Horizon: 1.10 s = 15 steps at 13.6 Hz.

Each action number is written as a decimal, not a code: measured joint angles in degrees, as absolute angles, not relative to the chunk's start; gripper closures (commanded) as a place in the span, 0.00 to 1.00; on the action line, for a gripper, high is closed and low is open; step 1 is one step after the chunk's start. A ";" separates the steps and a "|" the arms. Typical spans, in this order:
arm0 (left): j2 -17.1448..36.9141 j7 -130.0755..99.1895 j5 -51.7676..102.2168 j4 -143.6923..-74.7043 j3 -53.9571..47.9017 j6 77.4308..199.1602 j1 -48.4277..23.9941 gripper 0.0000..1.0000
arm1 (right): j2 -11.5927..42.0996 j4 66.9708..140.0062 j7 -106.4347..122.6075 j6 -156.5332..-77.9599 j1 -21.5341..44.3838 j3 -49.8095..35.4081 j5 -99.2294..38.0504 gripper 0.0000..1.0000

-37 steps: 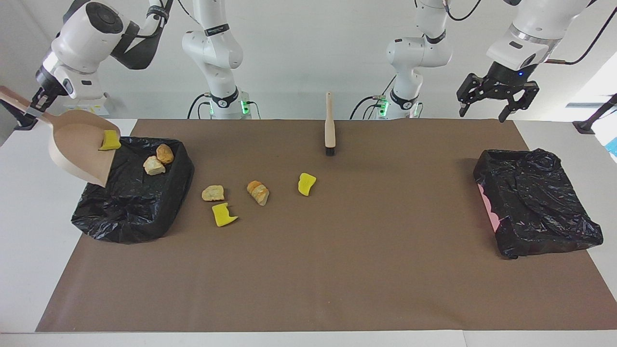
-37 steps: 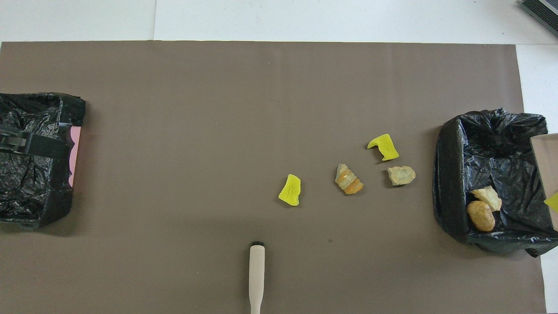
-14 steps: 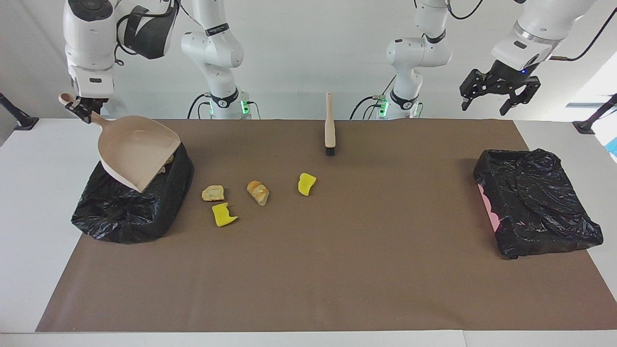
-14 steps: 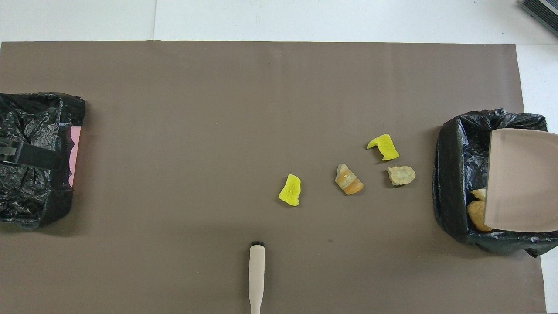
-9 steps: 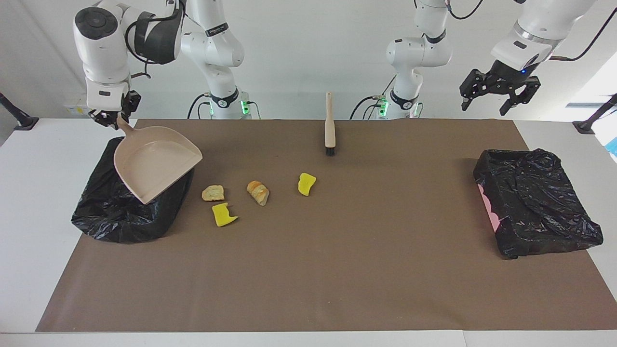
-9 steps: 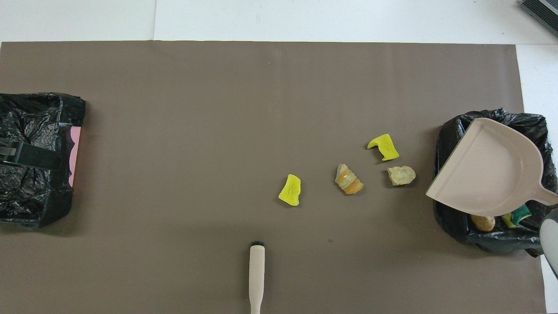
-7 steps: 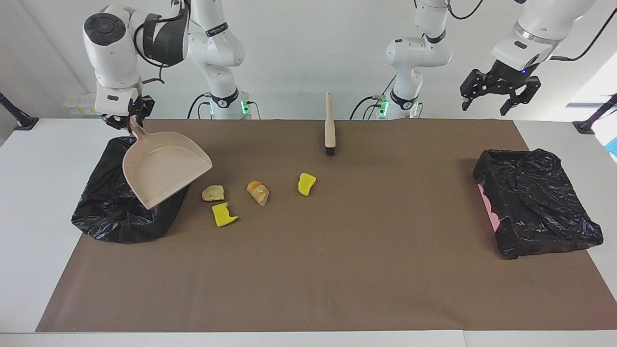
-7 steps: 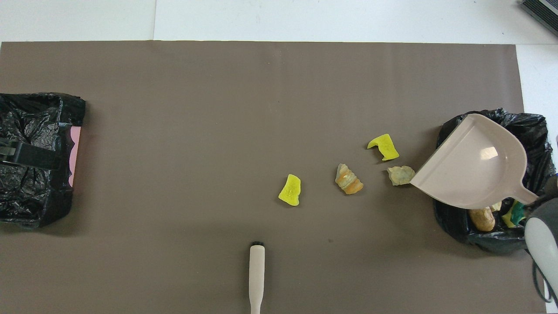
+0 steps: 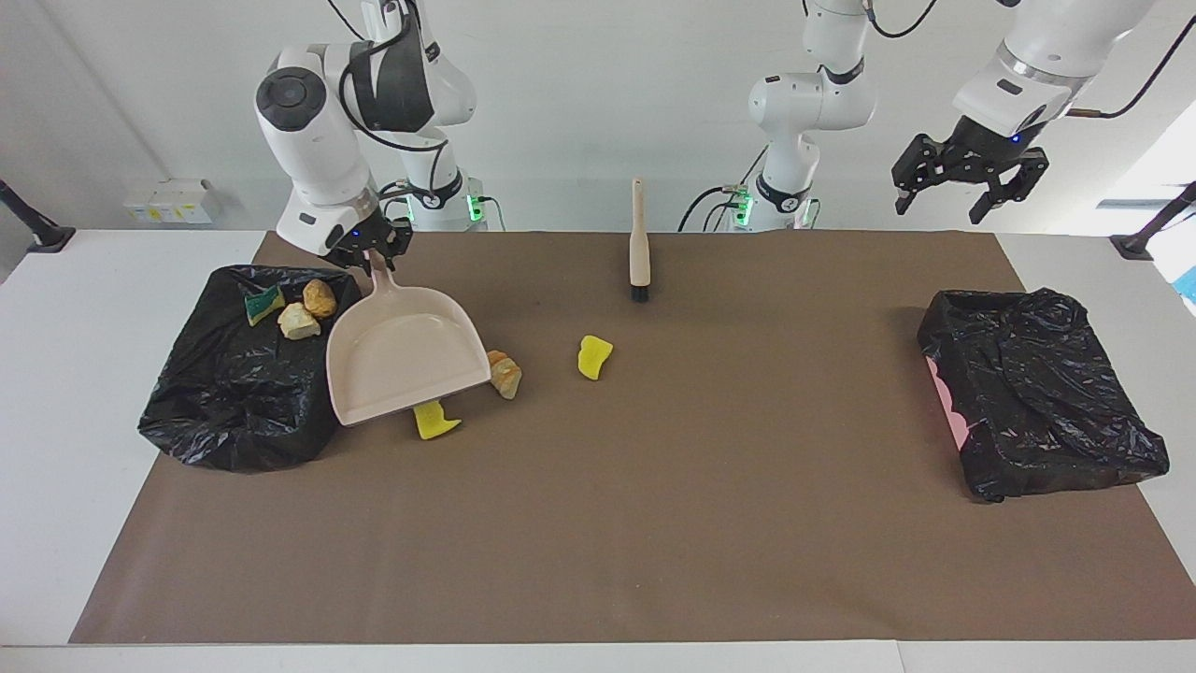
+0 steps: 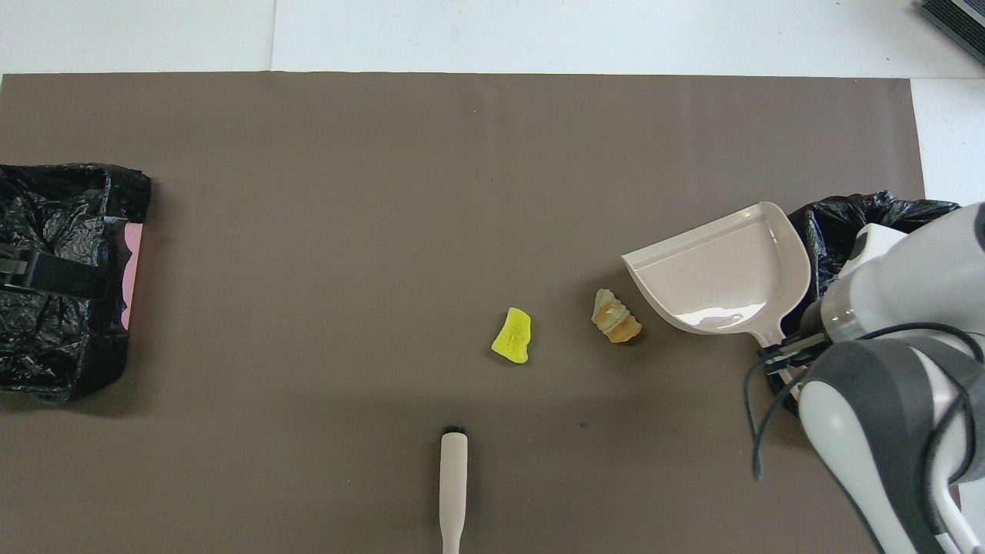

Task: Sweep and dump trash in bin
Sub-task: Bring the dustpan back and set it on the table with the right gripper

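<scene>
Trash is in two places now. Inside the black-bagged bin (image 9: 224,411) at the right arm's end of the table I see one green-and-yellow sponge bit (image 9: 264,302) and two tan bread-like chunks (image 9: 298,322) (image 9: 320,297).

The rest lies on the brown paper mat (image 9: 654,523). In the facing view, a yellow sponge scrap (image 9: 434,422) looks out from under the lip of the beige plastic dustpan (image 9: 406,355) at about six o'clock. An orange-tan bread chunk (image 9: 505,374) sits just beside the pan at three o'clock. A second yellow sponge piece (image 9: 594,357) is further on at three o'clock, apart from the others.

The right gripper (image 9: 376,254) is clamped tight on the dustpan's handle, at twelve o'clock of the pan. The pan is tilted beside the bin, and I cannot tell if its lip touches the mat.

The left gripper (image 9: 944,201) waits in the air over the left arm's end of the table, fingers spread wide, holding nothing. A second black-bagged bin (image 9: 1037,402) stands there.

The beige brush with black bristles (image 9: 639,248) lies on the mat's edge nearest the robots.
</scene>
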State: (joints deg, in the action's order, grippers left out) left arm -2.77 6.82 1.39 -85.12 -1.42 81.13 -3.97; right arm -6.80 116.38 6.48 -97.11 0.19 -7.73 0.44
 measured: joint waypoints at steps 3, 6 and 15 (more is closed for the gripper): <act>-2.77 6.82 1.39 -85.12 -1.42 81.13 -3.97 0.00 | -0.55 111.28 -11.48 -99.52 9.70 -7.83 -0.49 1.00; -2.77 6.82 1.39 -85.12 -1.42 81.12 -3.96 0.00 | 5.00 106.48 -23.24 -103.80 15.83 -7.86 -0.59 1.00; -2.77 6.82 1.39 -85.12 -1.41 81.08 -3.96 0.00 | 25.63 86.57 -39.07 -110.29 25.95 -7.74 -2.95 1.00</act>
State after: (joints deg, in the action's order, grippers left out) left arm -2.77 6.82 1.39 -85.12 -1.41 81.08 -3.96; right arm 25.63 86.57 -39.07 -110.29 25.95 -7.74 -2.95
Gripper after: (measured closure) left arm 0.000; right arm 0.678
